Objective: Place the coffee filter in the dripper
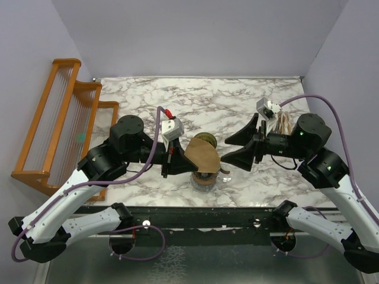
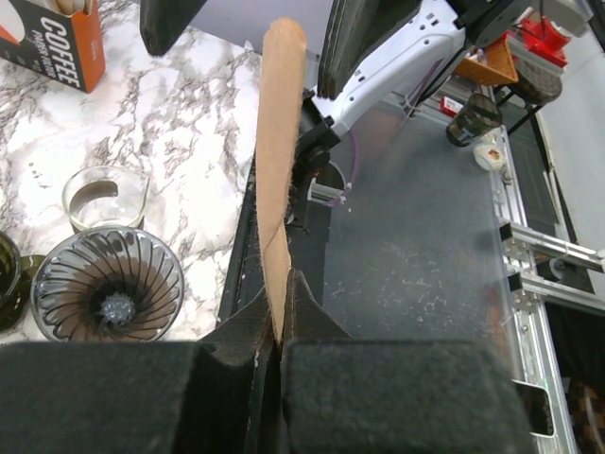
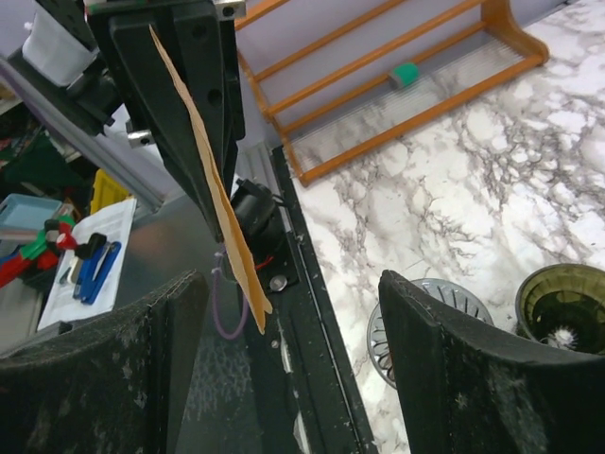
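My left gripper [image 1: 182, 156] is shut on the edge of a flat tan fan-shaped paper piece [image 1: 202, 155] and holds it upright above the table's front edge; the wrist view shows the paper [image 2: 276, 170] pinched between the pads [image 2: 279, 322]. The olive-green dripper [image 1: 205, 139] stands just behind the paper; it also shows in the right wrist view [image 3: 567, 305] and, cut off at the edge, in the left wrist view [image 2: 8, 279]. My right gripper [image 1: 224, 151] is open and empty, facing the paper [image 3: 213, 180] from the right, apart from it [image 3: 291, 284]. No white paper cone is in view.
A ribbed round piece [image 2: 106, 295] stands under the paper near the front edge, a clear glass cup [image 2: 99, 197] beside it. A coffee box [image 2: 57, 38] stands at the back right. A wooden rack [image 1: 59, 124] fills the left side.
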